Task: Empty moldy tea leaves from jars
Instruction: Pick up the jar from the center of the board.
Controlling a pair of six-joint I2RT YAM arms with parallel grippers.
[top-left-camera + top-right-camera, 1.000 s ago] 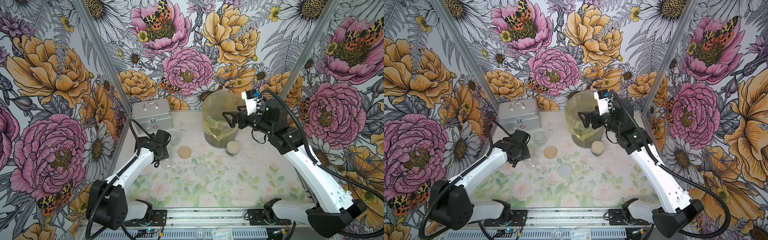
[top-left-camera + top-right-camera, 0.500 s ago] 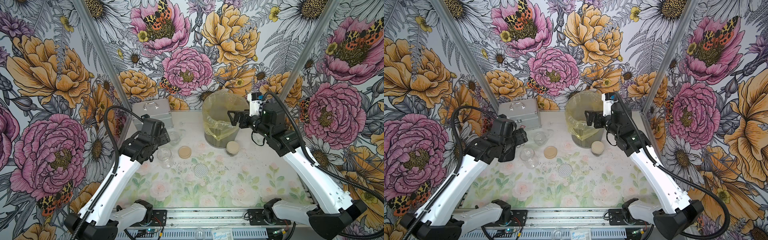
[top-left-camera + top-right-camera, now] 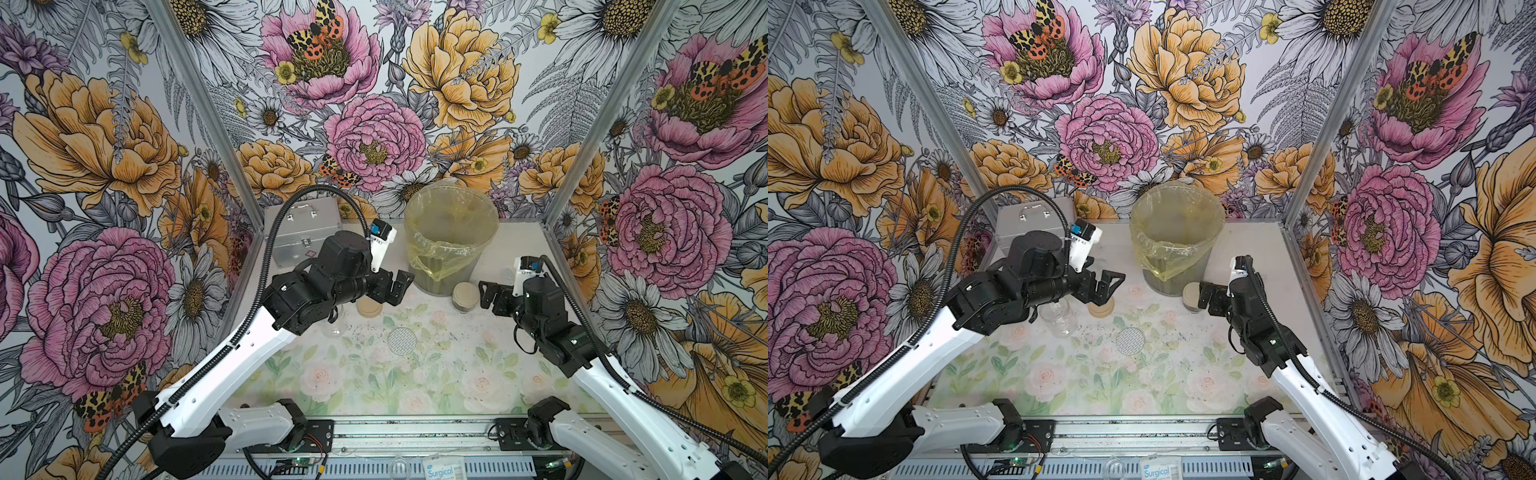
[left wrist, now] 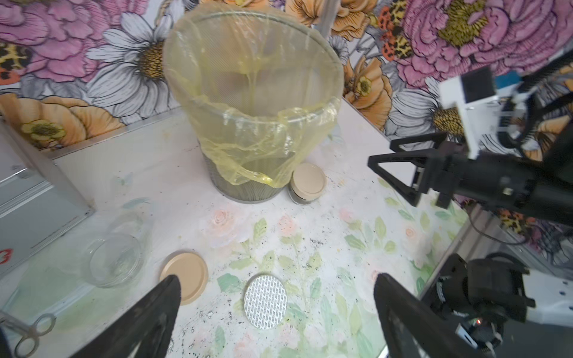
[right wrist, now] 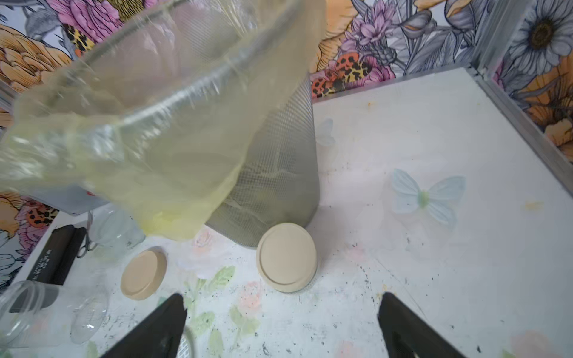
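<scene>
- Just ahead of the right gripper (image 3: pixel 494 296), the capped jar (image 3: pixel 464 297) stands upright on the bench (image 3: pixel 415 386), right at the foot of the wire-mesh bin (image 5: pixel 285 173). Whether the two touch cannot be told.
- Its tan lid (image 5: pixel 286 257) is on, and dark tea leaves (image 4: pixel 299 201) show through the glass below it.
- The right gripper is spread wide with nothing in it. In the right wrist view the capped jar sits beyond the gap between the fingers, apart from both.
- The left gripper (image 3: pixel 395 286) is also spread wide and empty. It hangs above the bench, pointed toward the bin and its yellow bag (image 4: pixel 254 139).
- Beneath the left gripper's fingertips a loose tan lid (image 3: pixel 369 307) lies flat.
- Farther toward the right gripper lies a silver dotted lid (image 3: pixel 402 340), with dark crumbs (image 4: pixel 311 241) scattered around it.
- Behind the left gripper, under its arm, stands an empty lidless jar (image 3: pixel 1059 318), with a second clear jar (image 5: pixel 114 229) near it.
- A metal case (image 3: pixel 299 237) sits behind the left gripper, against the back wall.
</scene>
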